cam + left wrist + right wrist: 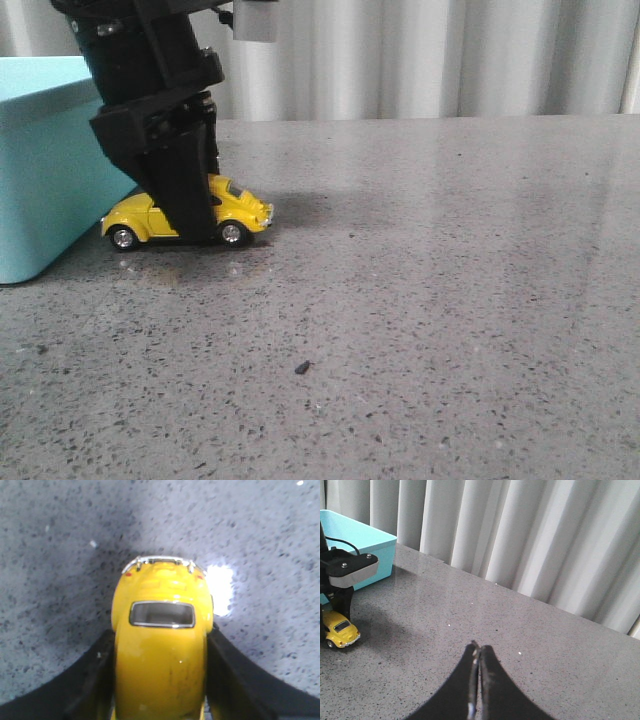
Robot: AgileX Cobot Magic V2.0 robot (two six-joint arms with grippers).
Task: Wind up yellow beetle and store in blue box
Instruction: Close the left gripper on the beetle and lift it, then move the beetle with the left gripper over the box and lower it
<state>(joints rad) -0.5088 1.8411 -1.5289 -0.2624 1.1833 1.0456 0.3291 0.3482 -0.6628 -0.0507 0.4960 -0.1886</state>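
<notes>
The yellow beetle [240, 210] stands on its wheels on the grey table, just right of the blue box [45, 160]. My left gripper [190, 215] comes down over the car's middle, its black fingers [95, 680] pressed against both sides of the body [160, 655]. The beetle also shows small in the right wrist view [340, 629], below the left arm and beside the blue box [365, 537]. My right gripper [479, 652] is shut and empty, well above the table and away from the car; it is out of the front view.
Grey speckled tabletop [430, 300] with a small dark speck [302, 367] near the front. White pleated curtain [420, 55] along the back edge. The blue box fills the far left.
</notes>
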